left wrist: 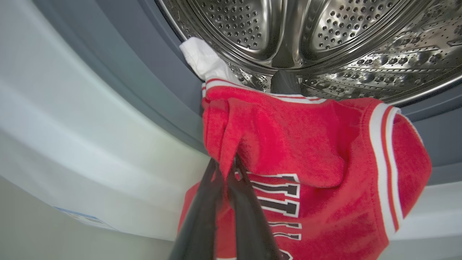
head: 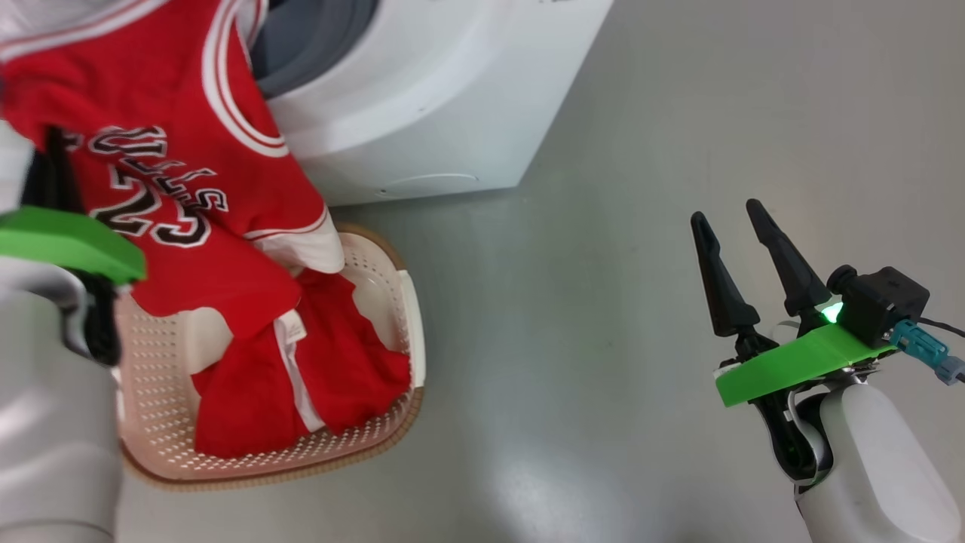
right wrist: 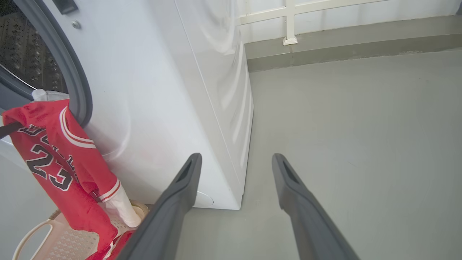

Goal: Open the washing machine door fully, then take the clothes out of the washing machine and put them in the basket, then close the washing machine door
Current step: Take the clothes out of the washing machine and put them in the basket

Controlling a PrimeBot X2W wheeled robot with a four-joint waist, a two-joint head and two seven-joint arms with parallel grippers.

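The clothes (head: pixel 173 173), a red jersey with black "23" lettering, hang from the mouth of the washing machine (head: pixel 422 98) down into the basket (head: pixel 413 332). More red cloth (head: pixel 332 369) lies inside the basket. In the left wrist view my left gripper (left wrist: pixel 225 164) is shut on a fold of the clothes (left wrist: pixel 288 144) just below the steel drum (left wrist: pixel 325 36) and grey gasket (left wrist: pixel 144 65). My right gripper (head: pixel 725 210) stands open over bare floor to the right, well away from the clothes (right wrist: pixel 54 151), with nothing between its fingers. The washing machine door is out of view.
The basket (right wrist: pixel 65 242) stands on the floor right in front of the washing machine (right wrist: pixel 162 90). Grey floor (head: pixel 603 339) stretches to the right of both. In the right wrist view a wall with a white frame (right wrist: pixel 288 21) runs behind the machine.
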